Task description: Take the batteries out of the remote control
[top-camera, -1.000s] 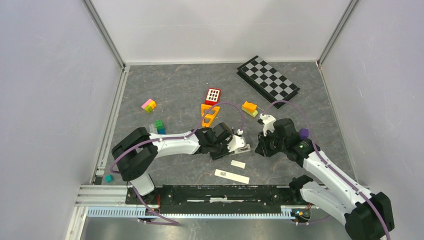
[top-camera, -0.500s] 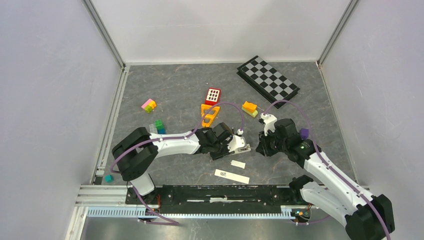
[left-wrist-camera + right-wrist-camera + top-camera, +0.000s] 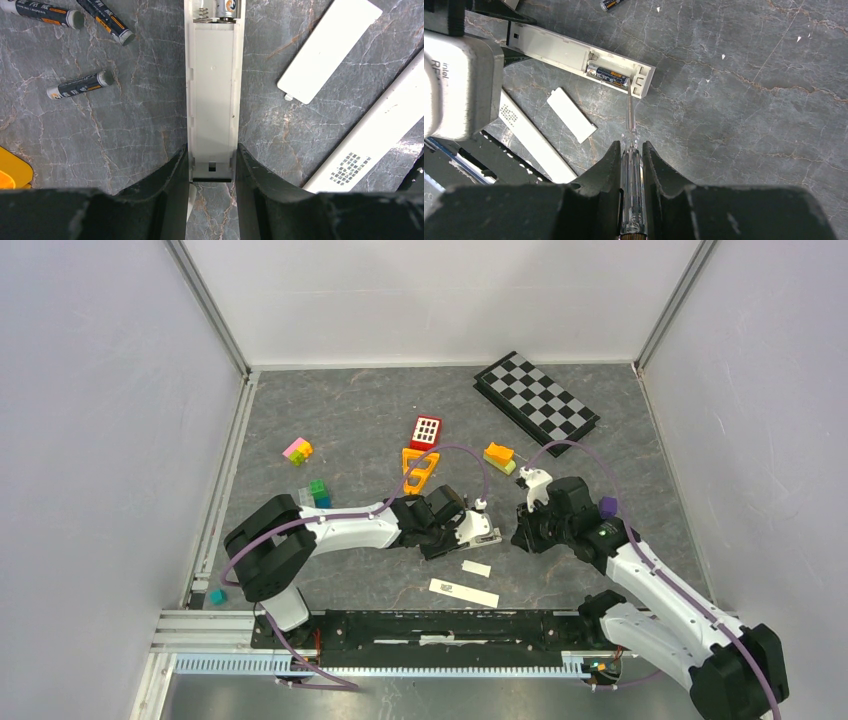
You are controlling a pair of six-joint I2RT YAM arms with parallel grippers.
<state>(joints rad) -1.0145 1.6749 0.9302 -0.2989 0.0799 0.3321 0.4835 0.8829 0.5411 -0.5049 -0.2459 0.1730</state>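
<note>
The left jaws are squeezing the end of the long white plastic remote control (image 3: 213,90), lying open on the grey stone-look desk (image 3: 749,100), and the right jaws are gripping a thin grey screwdriver with a clear handle (image 3: 630,112). Its tip is sitting right at the end of the last small dark battery (image 3: 608,75) inside, while three other batteries (image 3: 80,85) are lying loose nearby. I am guessing the next move is prying it up without slipping.
</note>
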